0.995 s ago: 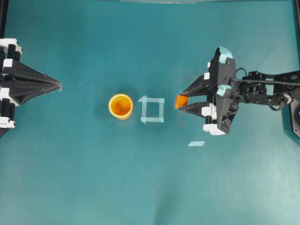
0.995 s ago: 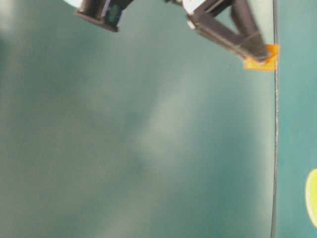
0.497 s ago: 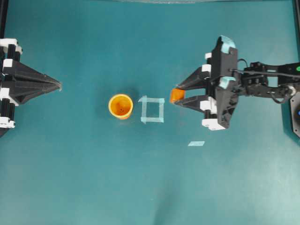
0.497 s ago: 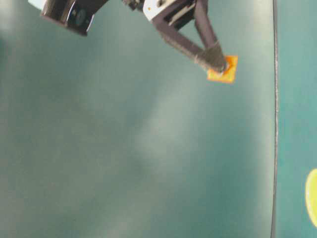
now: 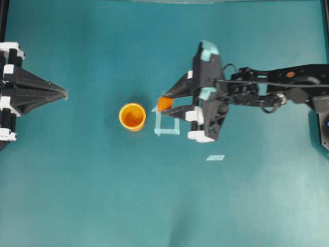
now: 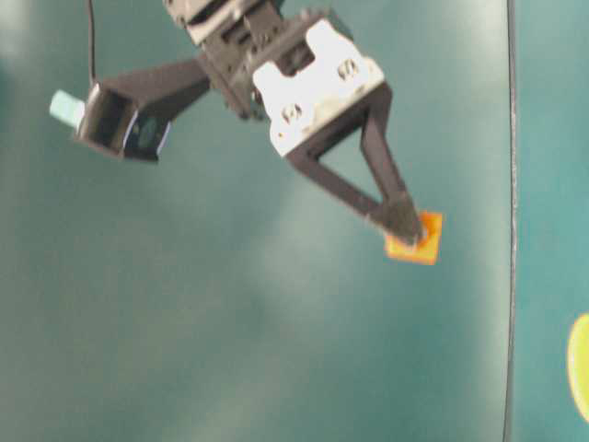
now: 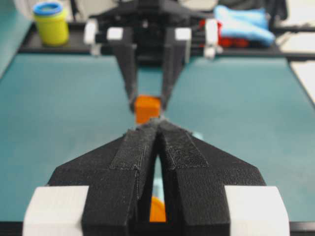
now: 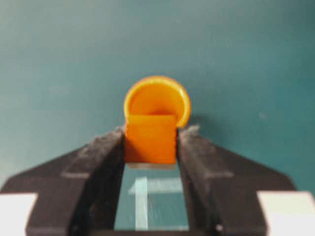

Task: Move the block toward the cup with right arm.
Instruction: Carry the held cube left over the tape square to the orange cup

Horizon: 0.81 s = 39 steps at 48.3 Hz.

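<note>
Overhead view: right tool (image 5: 165, 104) grasps one orange block (image 5: 164, 103) at centre; left tool (image 5: 62, 94) clenched; one cup (image 5: 132, 116).

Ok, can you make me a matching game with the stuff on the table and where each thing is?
Things:
1. block
2. cup
3. tape square
4. left gripper

Places or states:
A. stuck flat on the table
B. shut, holding nothing
C. pinched by the right gripper
D. standing left of the tape outline

Pairs: 1-C, 2-D, 3-A, 4-B
</note>
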Each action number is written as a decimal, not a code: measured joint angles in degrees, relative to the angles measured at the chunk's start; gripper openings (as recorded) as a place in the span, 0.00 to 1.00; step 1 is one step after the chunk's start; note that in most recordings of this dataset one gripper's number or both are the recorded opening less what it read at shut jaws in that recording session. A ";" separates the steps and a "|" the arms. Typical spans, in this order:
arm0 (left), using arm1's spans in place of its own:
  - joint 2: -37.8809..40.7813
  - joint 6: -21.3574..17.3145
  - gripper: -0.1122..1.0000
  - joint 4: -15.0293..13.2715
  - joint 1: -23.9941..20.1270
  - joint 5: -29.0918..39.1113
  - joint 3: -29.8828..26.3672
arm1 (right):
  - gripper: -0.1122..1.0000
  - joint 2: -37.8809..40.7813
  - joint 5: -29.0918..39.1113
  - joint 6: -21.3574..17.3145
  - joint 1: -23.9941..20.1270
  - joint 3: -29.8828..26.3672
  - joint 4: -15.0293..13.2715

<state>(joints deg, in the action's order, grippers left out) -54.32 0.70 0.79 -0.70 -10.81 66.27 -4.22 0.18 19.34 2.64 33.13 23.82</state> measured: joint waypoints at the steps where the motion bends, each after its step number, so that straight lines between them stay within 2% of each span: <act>1: 0.00 0.00 0.12 0.00 0.00 0.00 0.00 | 0.47 0.35 0.00 0.09 0.00 -0.53 -0.09; 17: 0.00 0.00 0.12 0.00 0.09 0.00 0.00 | 0.47 5.10 1.14 0.18 0.00 -7.47 -1.49; 39: -0.09 0.00 0.12 0.00 0.00 0.00 0.00 | 0.47 9.23 3.25 0.44 0.35 -13.01 -1.76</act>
<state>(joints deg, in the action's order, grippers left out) -54.40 0.70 0.79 -0.70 -10.81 66.27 5.01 3.43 19.78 2.99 20.13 22.06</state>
